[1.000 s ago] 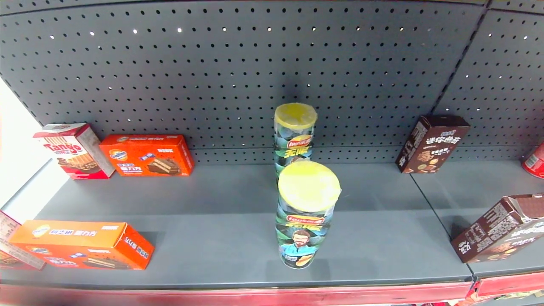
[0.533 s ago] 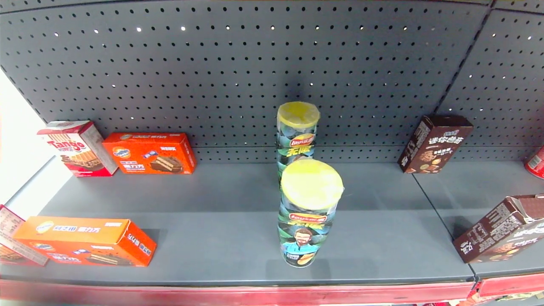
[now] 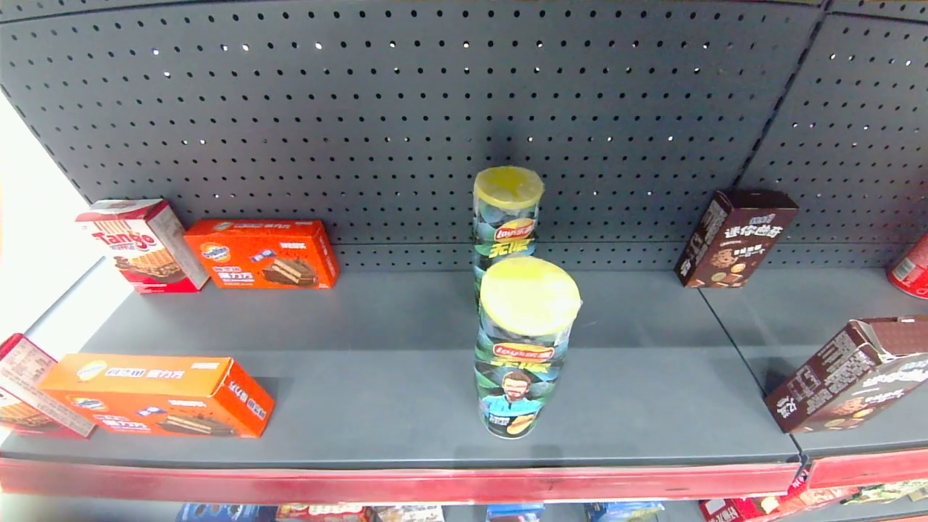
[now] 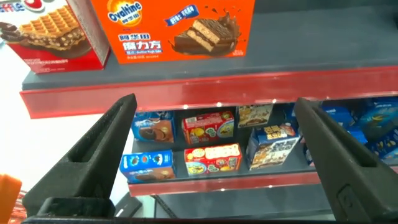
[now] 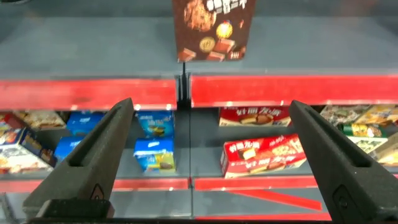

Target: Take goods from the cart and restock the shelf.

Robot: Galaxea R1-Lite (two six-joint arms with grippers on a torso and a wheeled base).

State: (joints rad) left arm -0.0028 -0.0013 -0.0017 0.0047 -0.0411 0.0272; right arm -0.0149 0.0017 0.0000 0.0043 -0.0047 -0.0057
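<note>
**Shelf count; both claws released**

Shelf (image 3: 377,377), head view.
- 2 chip cans, upright: front can (image 3: 528,348) mid-shelf, rear can (image 3: 507,214) at its 12 o'clock.
- 2 orange boxes: far orange box (image 3: 262,254) at 10 o'clock, near orange box (image 3: 159,395) at 8 o'clock.
- 2 brown boxes: far brown box (image 3: 736,239) at 2 o'clock, near brown box (image 3: 848,373) at 4 o'clock.

Left claw (image 4: 214,106) and right claw (image 5: 210,104) are spread wide, grasping nothing.

Versus 1 s ago: the whole view has shifted, so the camera moved. The goods are unmoved relative to each other.

Head view shifted, probably camera tilting down; lower-shelf goods (image 3: 623,510) now visible.
</note>
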